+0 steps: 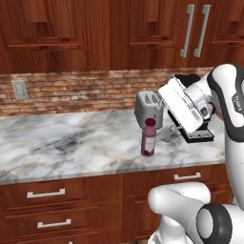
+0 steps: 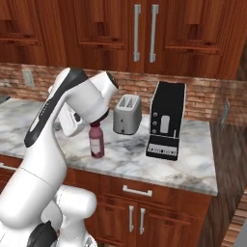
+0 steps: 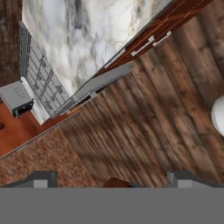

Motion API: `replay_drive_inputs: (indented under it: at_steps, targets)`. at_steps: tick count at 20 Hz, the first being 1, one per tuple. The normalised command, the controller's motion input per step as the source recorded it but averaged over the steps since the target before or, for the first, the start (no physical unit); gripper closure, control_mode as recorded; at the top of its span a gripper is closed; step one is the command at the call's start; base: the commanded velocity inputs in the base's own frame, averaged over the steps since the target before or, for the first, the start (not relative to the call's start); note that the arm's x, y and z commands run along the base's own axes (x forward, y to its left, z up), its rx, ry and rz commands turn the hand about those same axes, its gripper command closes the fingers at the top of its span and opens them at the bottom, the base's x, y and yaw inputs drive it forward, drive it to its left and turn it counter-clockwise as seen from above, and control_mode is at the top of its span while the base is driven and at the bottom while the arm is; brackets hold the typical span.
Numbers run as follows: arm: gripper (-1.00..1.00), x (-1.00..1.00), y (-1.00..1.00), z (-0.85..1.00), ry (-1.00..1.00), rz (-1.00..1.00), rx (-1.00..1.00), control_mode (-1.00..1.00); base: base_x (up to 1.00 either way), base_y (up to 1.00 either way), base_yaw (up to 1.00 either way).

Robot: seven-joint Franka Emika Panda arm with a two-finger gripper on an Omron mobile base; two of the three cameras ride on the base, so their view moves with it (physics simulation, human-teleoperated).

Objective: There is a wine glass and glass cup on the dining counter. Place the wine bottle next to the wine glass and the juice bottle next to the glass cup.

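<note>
The juice bottle (image 1: 148,138) (image 2: 96,141), pink-purple with a dark maroon cap, stands upright on the marble worktop (image 1: 66,143) over the wooden drawers, in front of the toaster. My gripper (image 1: 160,114) hangs well short of the bottle. In the hand view the gripper (image 3: 113,180) is open, its two fingertips (image 3: 41,179) far apart, and a reddish-brown edge of distant wooden furniture shows low between them. It holds nothing. The wine bottle, the wine glass, the glass cup and the dining counter are out of view.
A silver toaster (image 2: 127,114) stands right behind the bottle. A black coffee machine (image 2: 166,120) sits to its right against the brick wall. The hand view looks past the worktop edge to a stove grate (image 3: 41,78) and the wooden floor (image 3: 153,109).
</note>
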Motion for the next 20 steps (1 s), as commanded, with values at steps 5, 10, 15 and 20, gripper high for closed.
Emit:
replay_drive_inputs:
  at_steps: [5,10,15,20]
  targets:
    - [-1.0,-0.3,0.01,-0.69,0.07,-0.06,0.03,-1.0,0.0,0.0,0.0]
    - [-1.0,0.0,-0.27,-0.47,0.13,-0.32,0.14,-1.0,0.0,0.0,0.0]
    - [-1.0,0.05,-0.43,-0.03,0.1,-0.26,0.23,-1.0,0.0,0.0,0.0]
    - [-1.0,0.47,-0.33,0.03,0.19,-0.14,0.27,-1.0,0.0,0.0,0.0]
